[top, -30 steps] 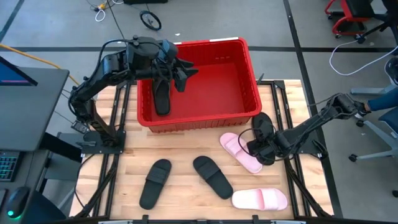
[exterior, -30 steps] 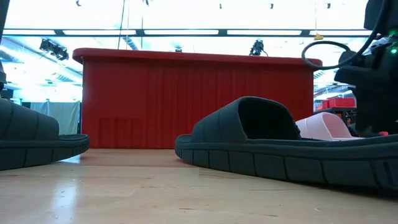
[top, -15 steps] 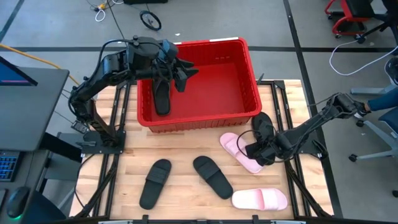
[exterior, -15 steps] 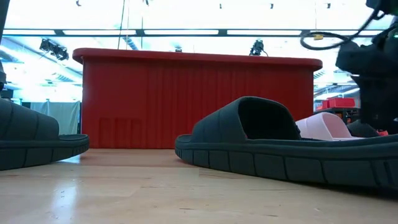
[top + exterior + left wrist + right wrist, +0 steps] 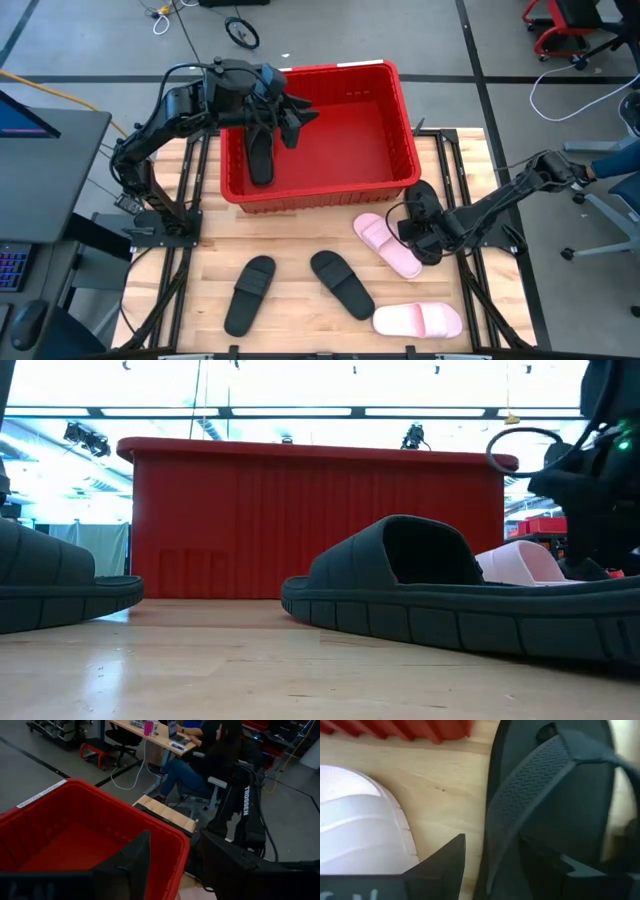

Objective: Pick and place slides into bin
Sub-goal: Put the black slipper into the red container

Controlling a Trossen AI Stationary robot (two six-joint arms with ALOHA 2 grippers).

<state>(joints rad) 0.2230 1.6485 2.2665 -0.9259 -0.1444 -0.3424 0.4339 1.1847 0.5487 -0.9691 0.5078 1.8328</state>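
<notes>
You can read TROSSEN on the right arm (image 5: 245,805). Your right gripper (image 5: 418,232) sits low beside the red bin (image 5: 405,110), fingers apart around the edge of a black slide (image 5: 555,795), next to a pink slide (image 5: 385,243). Your left gripper (image 5: 285,118) hangs over the bin, fingers apart, empty.

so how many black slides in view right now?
4. One matte black slide is inside the red plastic crate; two lie on the wooden table, and; one is at the right gripper.
</notes>
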